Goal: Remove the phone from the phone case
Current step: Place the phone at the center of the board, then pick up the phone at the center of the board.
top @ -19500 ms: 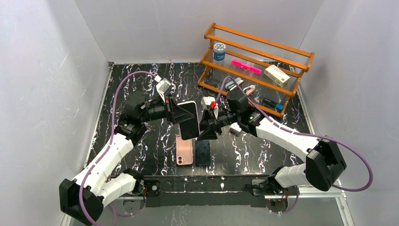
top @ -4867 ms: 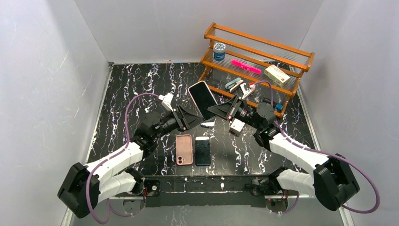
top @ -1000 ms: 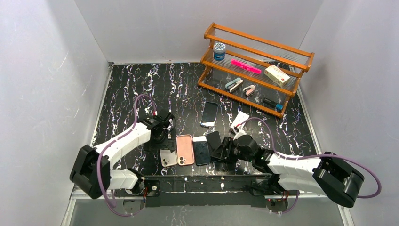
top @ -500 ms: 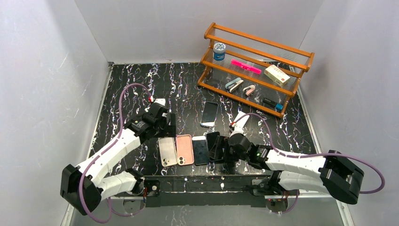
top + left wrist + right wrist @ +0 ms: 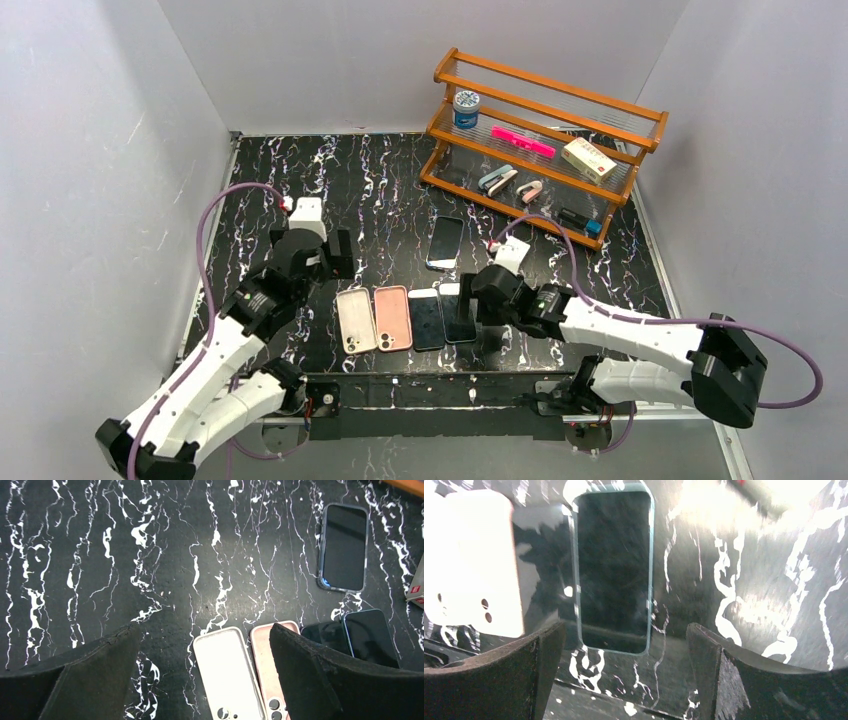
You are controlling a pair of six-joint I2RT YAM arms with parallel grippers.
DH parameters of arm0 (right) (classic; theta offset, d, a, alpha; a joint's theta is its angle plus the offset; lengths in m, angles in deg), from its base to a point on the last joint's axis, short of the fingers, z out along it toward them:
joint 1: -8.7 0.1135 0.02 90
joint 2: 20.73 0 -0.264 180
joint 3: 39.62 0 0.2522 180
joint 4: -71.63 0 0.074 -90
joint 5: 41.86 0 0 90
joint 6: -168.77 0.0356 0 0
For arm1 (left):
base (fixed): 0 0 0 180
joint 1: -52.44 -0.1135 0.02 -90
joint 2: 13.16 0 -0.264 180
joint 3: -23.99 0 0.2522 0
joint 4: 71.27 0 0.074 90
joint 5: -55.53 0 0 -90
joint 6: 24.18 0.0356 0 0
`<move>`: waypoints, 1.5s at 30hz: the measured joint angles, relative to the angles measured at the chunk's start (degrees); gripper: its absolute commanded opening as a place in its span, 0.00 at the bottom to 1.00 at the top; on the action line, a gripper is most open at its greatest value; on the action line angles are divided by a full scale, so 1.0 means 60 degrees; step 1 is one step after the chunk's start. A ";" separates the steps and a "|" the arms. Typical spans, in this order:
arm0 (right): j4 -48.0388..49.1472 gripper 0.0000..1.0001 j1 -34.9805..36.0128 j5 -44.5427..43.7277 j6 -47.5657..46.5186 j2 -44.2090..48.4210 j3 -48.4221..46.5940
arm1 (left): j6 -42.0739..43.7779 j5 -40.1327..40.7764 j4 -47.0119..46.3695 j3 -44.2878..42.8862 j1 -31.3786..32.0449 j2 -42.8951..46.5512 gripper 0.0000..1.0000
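A bare phone [image 5: 457,312] with a pale blue edge lies flat at the right end of a row near the front edge, and shows too in the right wrist view [image 5: 614,570]. Its empty white phone case [image 5: 352,320] [image 5: 227,675] lies at the row's left end. Between them are a pink case [image 5: 393,318] [image 5: 270,660] and a second dark phone [image 5: 427,319]. My left gripper [image 5: 338,262] [image 5: 202,630] hangs open above the table behind the white case. My right gripper [image 5: 470,300] [image 5: 625,630] is open over the bare phone's near end, holding nothing.
Another phone in a blue-grey case [image 5: 445,242] [image 5: 344,547] lies flat mid-table. A wooden rack [image 5: 545,140] with a tin, a pink item, a box and staplers stands at the back right. A small white box [image 5: 416,580] sits right of the phones. White walls enclose the table.
The right gripper opened, left the phone flat at the row's right end and drew back. The left gripper rose and pulled away from the white case toward the far left.
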State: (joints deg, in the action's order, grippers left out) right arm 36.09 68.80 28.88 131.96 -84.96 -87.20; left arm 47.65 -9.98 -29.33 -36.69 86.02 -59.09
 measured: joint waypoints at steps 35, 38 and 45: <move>-0.0998 0.99 -0.2936 -0.2138 -0.1268 -0.9198 -0.9151 | 0.0208 0.0310 -0.0124 0.0270 -0.0142 0.1628 0.98; -0.1235 0.99 -0.2954 -0.2033 -0.1147 -0.9337 -0.9235 | 0.0208 0.0255 -0.0131 0.0310 -0.0149 0.1639 0.98; -0.1362 0.99 -0.3075 -0.1326 -0.1177 -0.9322 -0.9253 | 0.0208 0.0080 -0.0127 0.0386 -0.0153 0.1625 0.98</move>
State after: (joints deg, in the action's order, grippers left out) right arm 27.91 50.35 20.92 124.90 -140.89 -142.72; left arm 48.89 -9.49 -30.09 -34.37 85.11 -49.34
